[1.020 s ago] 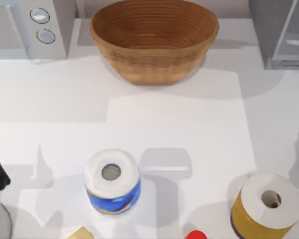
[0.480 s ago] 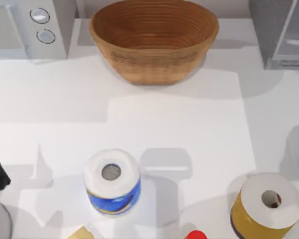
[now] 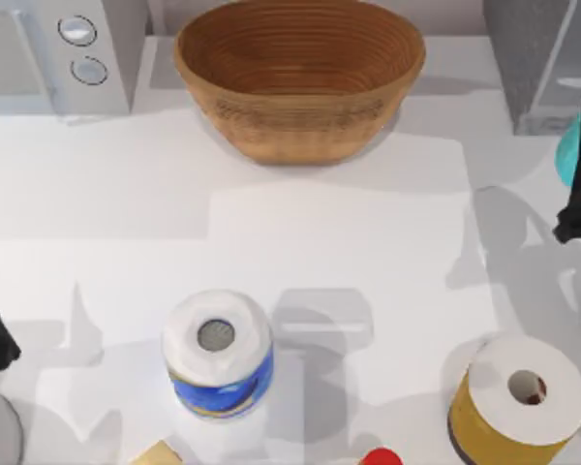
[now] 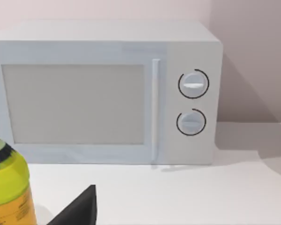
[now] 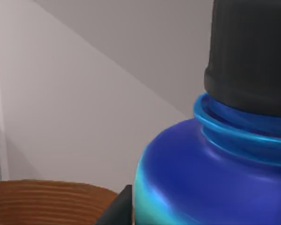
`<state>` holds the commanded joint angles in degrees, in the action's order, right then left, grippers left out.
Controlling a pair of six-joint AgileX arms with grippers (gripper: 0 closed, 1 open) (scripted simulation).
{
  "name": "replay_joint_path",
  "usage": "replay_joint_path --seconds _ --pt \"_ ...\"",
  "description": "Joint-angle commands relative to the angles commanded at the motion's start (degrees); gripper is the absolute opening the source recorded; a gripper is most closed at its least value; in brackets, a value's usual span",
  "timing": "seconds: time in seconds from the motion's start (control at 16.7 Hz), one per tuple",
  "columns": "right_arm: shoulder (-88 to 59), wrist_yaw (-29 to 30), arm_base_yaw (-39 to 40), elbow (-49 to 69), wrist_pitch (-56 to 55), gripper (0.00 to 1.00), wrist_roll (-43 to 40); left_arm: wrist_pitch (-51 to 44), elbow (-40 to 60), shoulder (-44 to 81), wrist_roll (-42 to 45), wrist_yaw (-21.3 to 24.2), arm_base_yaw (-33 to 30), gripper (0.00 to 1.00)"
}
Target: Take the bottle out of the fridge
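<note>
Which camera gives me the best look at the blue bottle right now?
The right wrist view: the bottle looms close, showing its blue shoulder, threaded neck and black cap. The top view catches just a cyan sliver of it at the table's right edge, by the fridge.

Bottle body is seen as glossy blue plastic; its cap matt black. Basket is ribbed, wood-toned; table smooth matt white

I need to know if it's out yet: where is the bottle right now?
The bottle is at the top view's right edge, just in front of the fridge, at the right gripper; the right wrist view shows its black cap and blue shoulder close up.
</note>
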<state>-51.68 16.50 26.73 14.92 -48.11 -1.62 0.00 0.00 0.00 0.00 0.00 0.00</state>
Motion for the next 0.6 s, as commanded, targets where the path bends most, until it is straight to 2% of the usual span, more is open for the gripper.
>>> replay_joint_path --seconds 0.3,0.6 --pt "-29.96 11.71 9.88 4.62 -21.05 0.00 0.87 0.00 0.00 0.00 0.00 0.00 0.00 1.00" --pt "-48.57 22.68 15.19 7.50 -31.03 0.00 1.97 0.00 0.00 0.00 0.00 0.00 0.00 1.00"
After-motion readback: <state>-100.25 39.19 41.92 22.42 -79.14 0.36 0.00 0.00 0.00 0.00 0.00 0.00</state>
